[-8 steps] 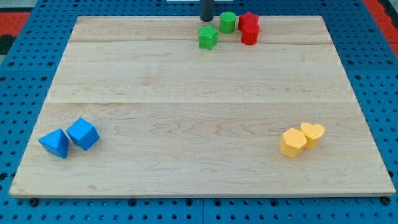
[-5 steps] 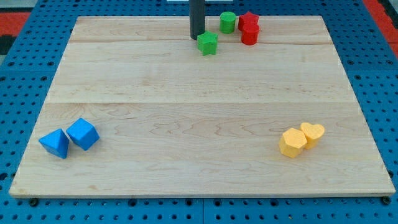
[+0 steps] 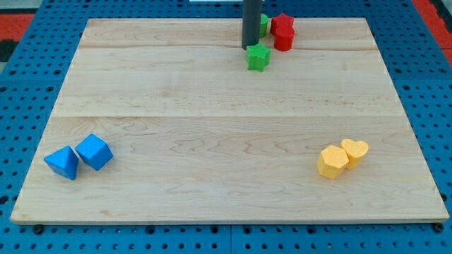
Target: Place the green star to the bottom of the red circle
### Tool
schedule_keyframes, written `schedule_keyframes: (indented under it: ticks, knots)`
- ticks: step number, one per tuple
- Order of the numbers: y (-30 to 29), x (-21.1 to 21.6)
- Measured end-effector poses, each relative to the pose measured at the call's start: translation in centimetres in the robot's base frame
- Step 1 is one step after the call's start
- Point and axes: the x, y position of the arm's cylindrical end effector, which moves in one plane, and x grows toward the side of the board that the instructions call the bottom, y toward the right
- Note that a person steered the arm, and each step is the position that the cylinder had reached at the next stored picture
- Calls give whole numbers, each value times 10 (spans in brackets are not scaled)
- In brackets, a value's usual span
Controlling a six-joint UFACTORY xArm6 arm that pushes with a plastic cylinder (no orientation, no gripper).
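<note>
Rod standing at the view's top centre, my tip [image 3: 250, 48] touching the upper left edge of the green star [image 3: 258, 57]. No fingers on this arm, so nothing to open or close; only a plain rod for pushing.

Green star lying on the tabletop [image 3: 212, 141], below and to the view's left of the red circle [image 3: 284, 41]. Near it, but apart, and not yet directly under it. Just behind the red circle, touching or almost touching, a red star [image 3: 282, 23]. Half hidden behind the rod, a green circle [image 3: 263, 25].

Far from the action: two blue blocks [image 3: 78, 156] at the view's bottom left, of angular shape, and two yellow blocks [image 3: 342, 158] at the bottom right, one a yellow heart [image 3: 356, 150], the other perhaps a hexagon.

Probably in the middle of the pushing step, with a further short push towards the view's right needed.

Risks from here:
- Contact off the centre of the star, so possible to turn it or let it slip aside from the tip.
- Push directed too much upward, then collision with the red circle and displacement of the reference block itself.
- Push too long, star ending to the right of the red circle instead of below.
- Rod very close to the green circle, easy to knock it into the red pair.
</note>
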Motion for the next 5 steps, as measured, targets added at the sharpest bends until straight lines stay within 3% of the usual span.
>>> schedule_keyframes:
  ticks: [2,3,5]
  knots:
    - [-91,7]
    - [-84,53]
    - [-54,36]
